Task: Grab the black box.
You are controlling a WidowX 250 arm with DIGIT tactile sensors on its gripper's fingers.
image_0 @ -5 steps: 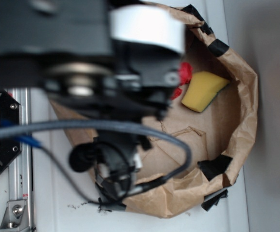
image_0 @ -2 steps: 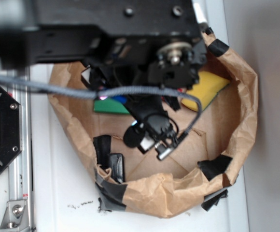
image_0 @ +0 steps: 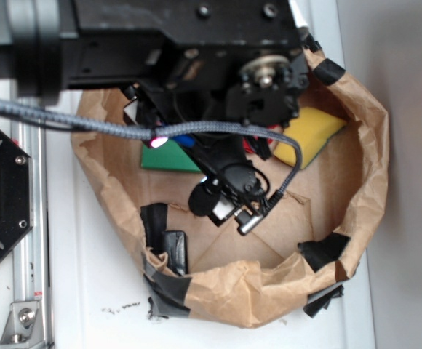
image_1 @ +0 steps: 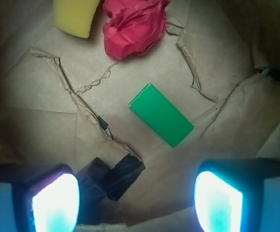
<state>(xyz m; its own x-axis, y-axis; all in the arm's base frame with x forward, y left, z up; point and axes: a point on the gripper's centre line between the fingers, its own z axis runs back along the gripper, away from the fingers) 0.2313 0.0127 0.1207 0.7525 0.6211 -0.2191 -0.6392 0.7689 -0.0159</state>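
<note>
The black box (image_0: 174,251) lies on the floor of the brown paper basin (image_0: 371,145), against its near wall, next to a black tape strip (image_0: 153,218). In the wrist view the box (image_1: 92,180) sits low at the left, just right of my left fingertip (image_1: 55,203) and partly hidden by it, with the tape strip (image_1: 126,173) touching it on the right. My gripper (image_1: 137,203) is open and empty, held above the floor; the box lies toward its left side. In the exterior view the arm's body (image_0: 196,58) hides the fingers.
A green block (image_1: 161,115) lies mid-floor and also shows in the exterior view (image_0: 169,157). A red crumpled lump (image_1: 133,24) and a yellow sponge (image_1: 77,14) lie at the far side. Crinkled paper walls (image_1: 236,29) surround everything. More tape strips (image_0: 324,251) patch the rim.
The arm has moved down toward the basin's floor, uncovering the green block and the black box. In the last half second it barely moved.
</note>
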